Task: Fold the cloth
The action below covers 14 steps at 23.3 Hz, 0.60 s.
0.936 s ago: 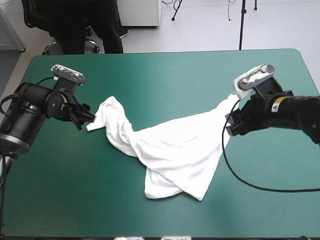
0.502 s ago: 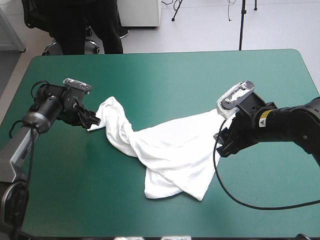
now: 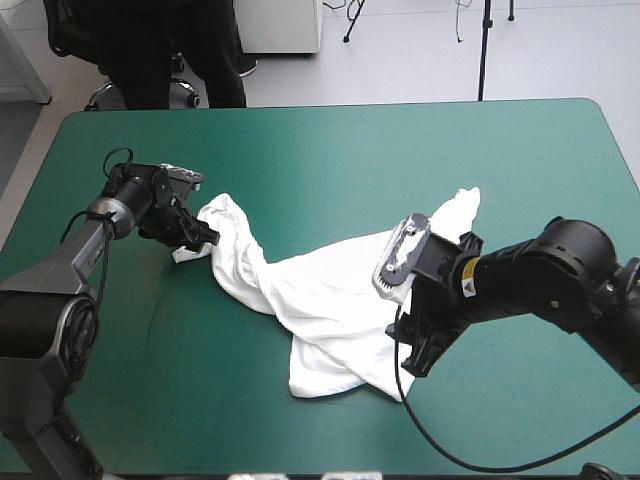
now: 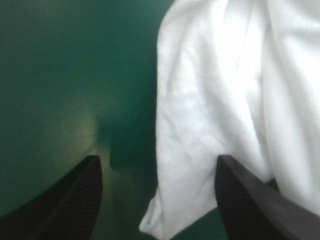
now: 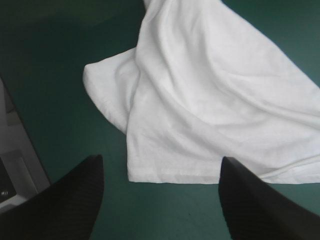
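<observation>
The white T-shirt (image 3: 330,290) lies crumpled in a long band across the middle of the teal-green table, with a wider heap toward the near edge. My left gripper (image 3: 203,238) is low at the shirt's left end. In the left wrist view that gripper (image 4: 157,159) is open, and the shirt's end (image 4: 200,125) lies between and ahead of the fingers. My right gripper (image 3: 410,362) hovers over the heap's near right corner. It (image 5: 160,159) is open too, the shirt's hemmed corner (image 5: 165,150) just ahead. The shirt's right sleeve (image 3: 463,207) rests free on the table.
The teal-green cover (image 3: 350,150) shows on all sides of the shirt. The table's near edge (image 3: 200,470) runs a short way below the heap, and the left edge is close behind my left arm.
My right gripper has moved away from the shirt's right end and swung down toward the near corner of the heap. The left gripper has slid in to the shirt's left end.
</observation>
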{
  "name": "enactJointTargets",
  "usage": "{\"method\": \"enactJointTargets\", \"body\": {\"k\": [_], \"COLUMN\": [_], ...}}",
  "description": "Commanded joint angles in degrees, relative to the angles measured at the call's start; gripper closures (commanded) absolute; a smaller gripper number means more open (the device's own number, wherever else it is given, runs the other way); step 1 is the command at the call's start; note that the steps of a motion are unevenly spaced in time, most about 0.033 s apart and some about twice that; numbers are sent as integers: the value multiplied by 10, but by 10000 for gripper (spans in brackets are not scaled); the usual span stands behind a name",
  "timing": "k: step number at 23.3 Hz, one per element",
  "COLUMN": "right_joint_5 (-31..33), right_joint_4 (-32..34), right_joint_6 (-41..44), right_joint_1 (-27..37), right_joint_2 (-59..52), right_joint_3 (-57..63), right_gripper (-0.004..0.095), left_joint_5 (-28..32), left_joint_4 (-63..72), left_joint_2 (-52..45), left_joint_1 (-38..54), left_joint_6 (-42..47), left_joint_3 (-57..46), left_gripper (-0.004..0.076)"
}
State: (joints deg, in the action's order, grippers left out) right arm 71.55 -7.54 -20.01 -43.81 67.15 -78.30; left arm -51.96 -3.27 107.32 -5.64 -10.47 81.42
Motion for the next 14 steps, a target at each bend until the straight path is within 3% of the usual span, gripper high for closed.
{"method": "enactJointTargets", "body": {"k": [1,8,14], "right_joint_5": [0,-13,-71], "right_joint_4": [19,56,52], "right_joint_6": [-12,-18,-53], "right_joint_1": [-19,-46,-98], "right_joint_2": [-9,-9,-3], "right_joint_3": [21,112,153], "right_gripper": [300,300,300], "left_joint_5": [8,-4,-17], "left_joint_4": [27,65,67], "left_joint_2": [-15,11,11], "left_joint_1": [0,0,0], "left_joint_6": [-7,-28,-28], "left_joint_3": [23,23,24], "left_gripper": [343,468,712]}}
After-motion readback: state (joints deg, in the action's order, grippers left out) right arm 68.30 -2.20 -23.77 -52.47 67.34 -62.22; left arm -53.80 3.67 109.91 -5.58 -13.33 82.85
